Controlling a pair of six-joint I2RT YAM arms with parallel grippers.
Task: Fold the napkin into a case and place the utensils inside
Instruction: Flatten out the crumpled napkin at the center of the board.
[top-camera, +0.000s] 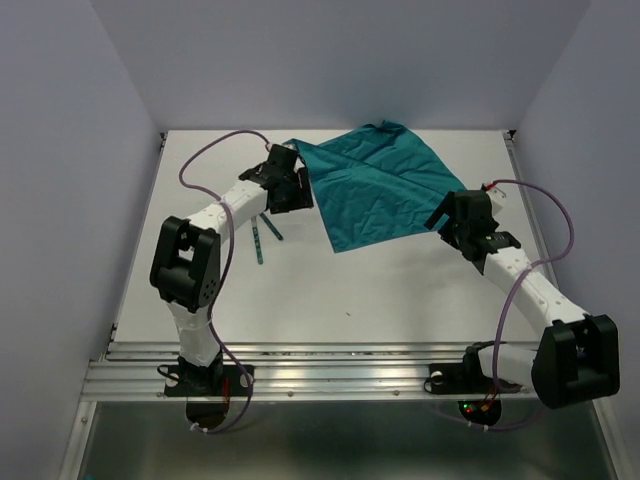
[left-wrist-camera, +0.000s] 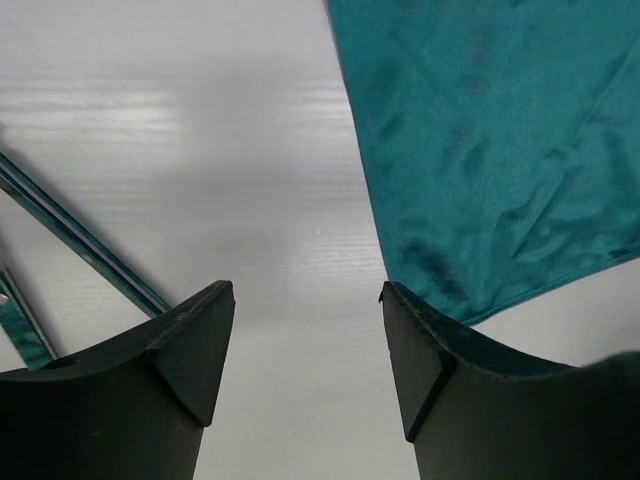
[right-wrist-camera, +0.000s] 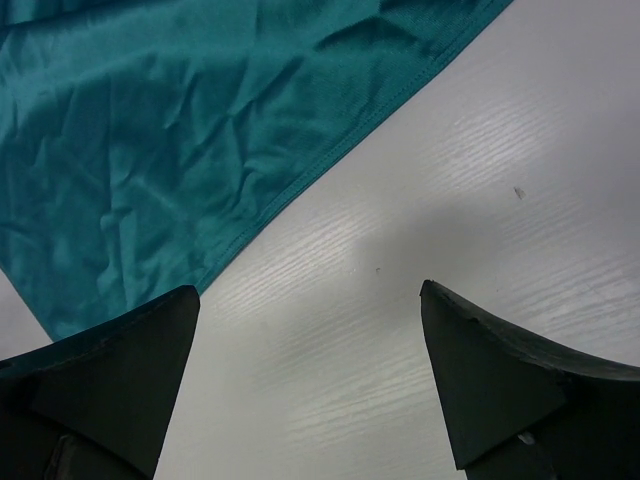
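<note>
Top external view showed the napkin (top-camera: 375, 185) lying spread out in one layer on the far half of the tabletop (top-camera: 400, 290), turned so its corners pointed like a diamond, its surface creased and not yet folded into a case. The utensils (top-camera: 262, 235) lay just left of it, partly hidden under the left arm, apart from the cloth.

The left end effector (top-camera: 288, 162) hung over the napkin's left corner. In its wrist view its fingers stood wide apart with nothing between them but bare tabletop (left-wrist-camera: 250, 200); the near corner of the napkin (left-wrist-camera: 480, 160) lay by the right finger, and two slim utensil handles (left-wrist-camera: 80, 240) ran off to the left. The right end effector (top-camera: 445, 215) sat at the napkin's right corner, and its wrist view likewise showed the fingers spread wide and holding nothing, the hemmed edge of the napkin (right-wrist-camera: 180, 150) running off past the left finger.

The cloth looked thin, light and limp, with a slight sheen, so it would likely slide on the smooth tabletop and sag when lifted. The stitched hem at the corners seemed the best place to pinch, each side taking one corner, pressing down lightly to gather one layer.
</note>
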